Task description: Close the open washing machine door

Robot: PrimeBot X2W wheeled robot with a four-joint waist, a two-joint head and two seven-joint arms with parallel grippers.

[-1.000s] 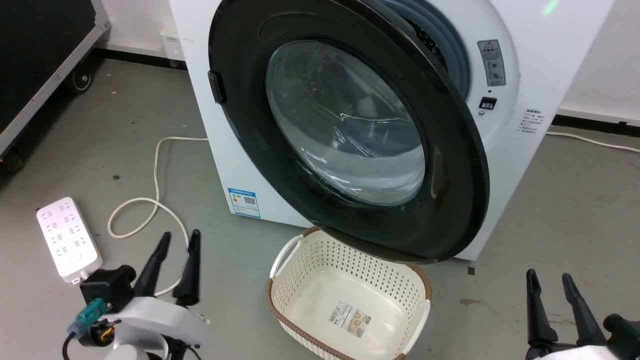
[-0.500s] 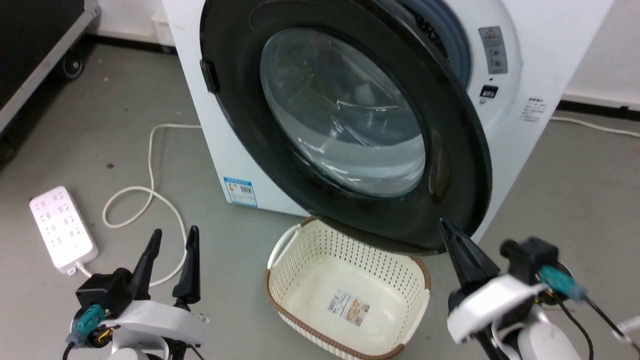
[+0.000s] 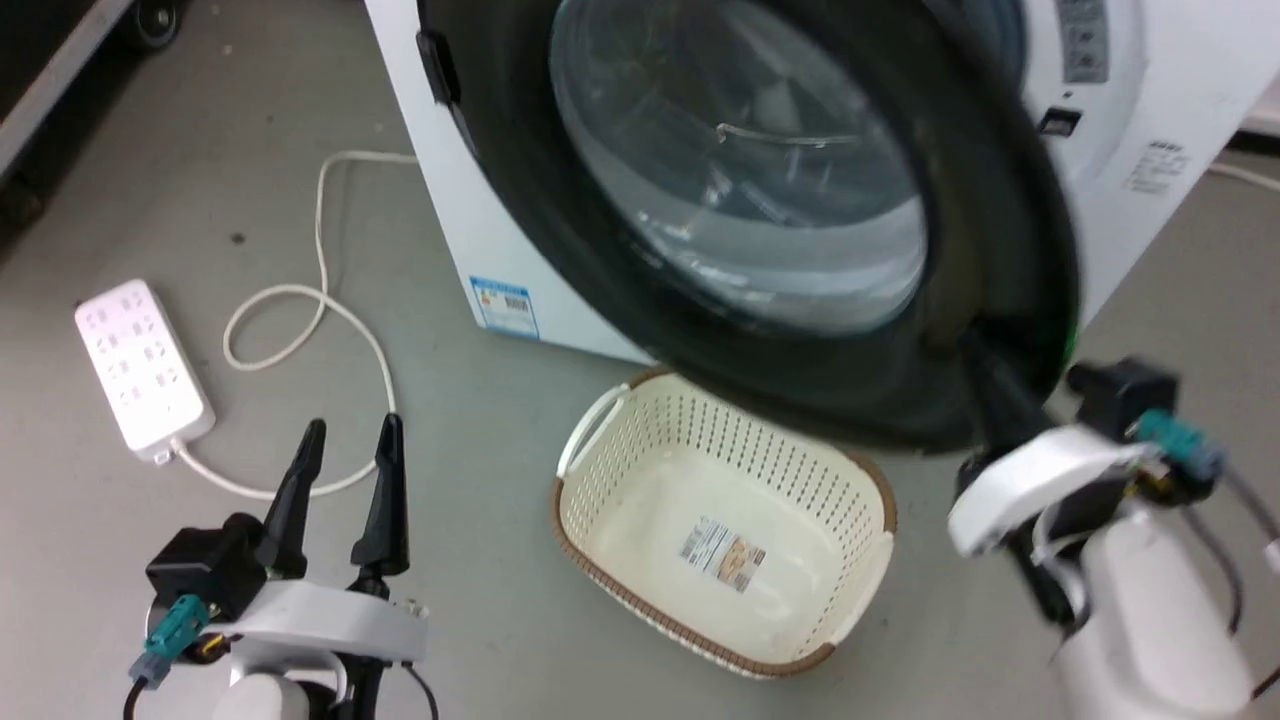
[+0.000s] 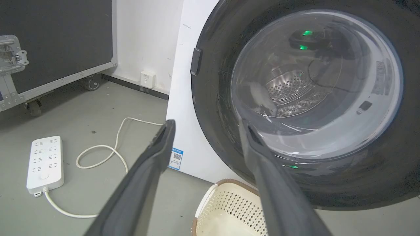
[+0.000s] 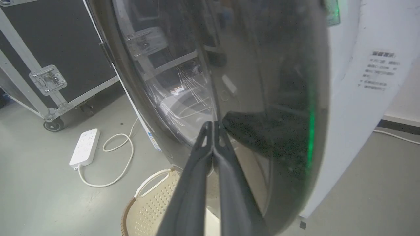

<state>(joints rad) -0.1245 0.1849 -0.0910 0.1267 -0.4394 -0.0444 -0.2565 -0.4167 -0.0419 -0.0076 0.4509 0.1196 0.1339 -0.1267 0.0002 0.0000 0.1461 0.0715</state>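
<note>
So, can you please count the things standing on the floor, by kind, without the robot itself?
Washing machine: 1
Basket: 1
Power strip: 1
Wheeled black case: 1
Total: 4

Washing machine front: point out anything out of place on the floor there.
The cream laundry basket sits right under the washing machine door, whose lower edge overhangs it. Left of the washing machine, a white power strip and its looped cord lie loose on the floor. Nothing looks spilled or broken.
</note>
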